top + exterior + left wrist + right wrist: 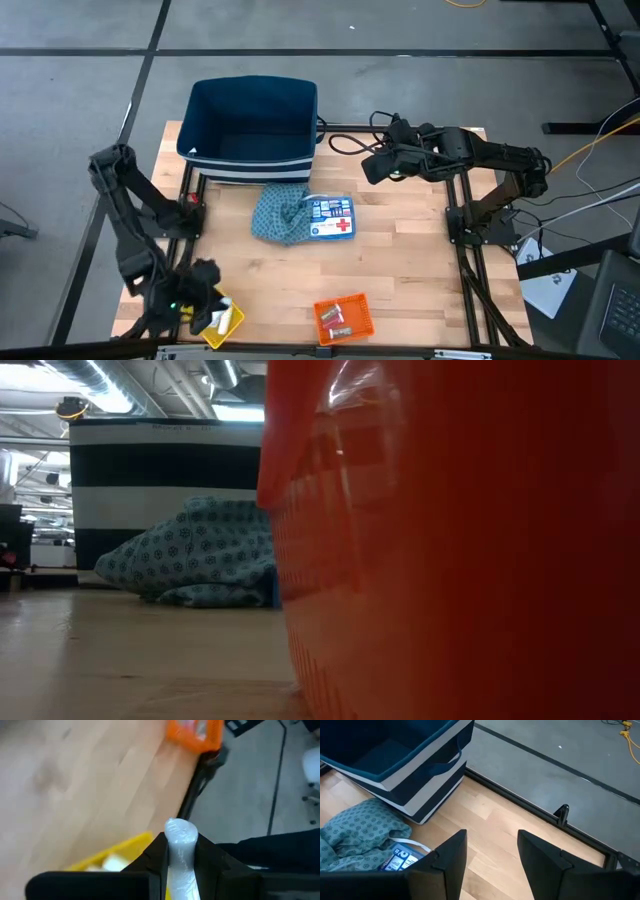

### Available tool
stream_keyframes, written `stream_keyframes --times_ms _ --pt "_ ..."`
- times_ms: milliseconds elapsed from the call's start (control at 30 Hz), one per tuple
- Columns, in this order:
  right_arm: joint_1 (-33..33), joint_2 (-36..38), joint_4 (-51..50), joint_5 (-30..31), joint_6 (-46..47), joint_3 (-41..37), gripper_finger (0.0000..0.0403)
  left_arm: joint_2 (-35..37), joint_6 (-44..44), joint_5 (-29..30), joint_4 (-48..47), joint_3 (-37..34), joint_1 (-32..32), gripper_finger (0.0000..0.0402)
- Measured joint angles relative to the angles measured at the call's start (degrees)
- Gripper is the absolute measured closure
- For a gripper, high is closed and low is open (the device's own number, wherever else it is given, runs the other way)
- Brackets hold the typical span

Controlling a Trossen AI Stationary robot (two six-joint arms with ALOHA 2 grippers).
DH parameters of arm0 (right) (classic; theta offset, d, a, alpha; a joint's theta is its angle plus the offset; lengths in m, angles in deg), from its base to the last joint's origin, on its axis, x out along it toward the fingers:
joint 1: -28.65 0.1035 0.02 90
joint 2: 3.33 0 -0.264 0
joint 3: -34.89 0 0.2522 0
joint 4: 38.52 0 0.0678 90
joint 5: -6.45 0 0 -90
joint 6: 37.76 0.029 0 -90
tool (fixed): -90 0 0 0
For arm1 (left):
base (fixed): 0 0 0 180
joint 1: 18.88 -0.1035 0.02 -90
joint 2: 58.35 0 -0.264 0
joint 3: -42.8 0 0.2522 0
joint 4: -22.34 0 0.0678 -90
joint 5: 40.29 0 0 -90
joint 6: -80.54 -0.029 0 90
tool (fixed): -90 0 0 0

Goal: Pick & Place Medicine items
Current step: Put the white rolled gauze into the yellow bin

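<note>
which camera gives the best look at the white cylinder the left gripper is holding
The left wrist view: the white cylinder sits clamped between the left gripper fingers. In the high view its white end shows over the yellow tray; other views miss it.

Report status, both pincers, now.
Left pincer shut on white cylinder, over yellow tray. Right pincer open, near bin. Nothing blocking.

Grey floor [80, 90] with dark seams, ceiling lights [235, 412] — perhaps ducts
</note>
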Motion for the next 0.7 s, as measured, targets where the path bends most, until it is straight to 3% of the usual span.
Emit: stream_keyframes --times_ms 200,367,500,567,700 --pt "0.0 0.0 0.79 -0.04 0.08 0.0 0.0227 0.03 11.49 4.53 2.96 -7.81 6.69 0.0343" --pt "0.07 0.0 2.52 -0.48 -0.21 0.0 0.0227 0.04 16.15 4.7 3.76 -12.23 9.23 0.0343" --pt "1.85 0.0 9.44 -0.88 -6.52 0.0 0.0227 0.04 17.67 6.62 11.45 -16.65 10.91 0.0343" --pt "3.41 0.0 16.16 -3.94 -14.03 0.0 0.0227 0.04 17.8 8.37 16.81 -19.01 11.55 0.0343" --pt "6.23 -0.02 32.55 -16.52 -28.49 0.0 0.0227 0.04 17.85 10.47 21.49 -21.9 11.87 0.0343"
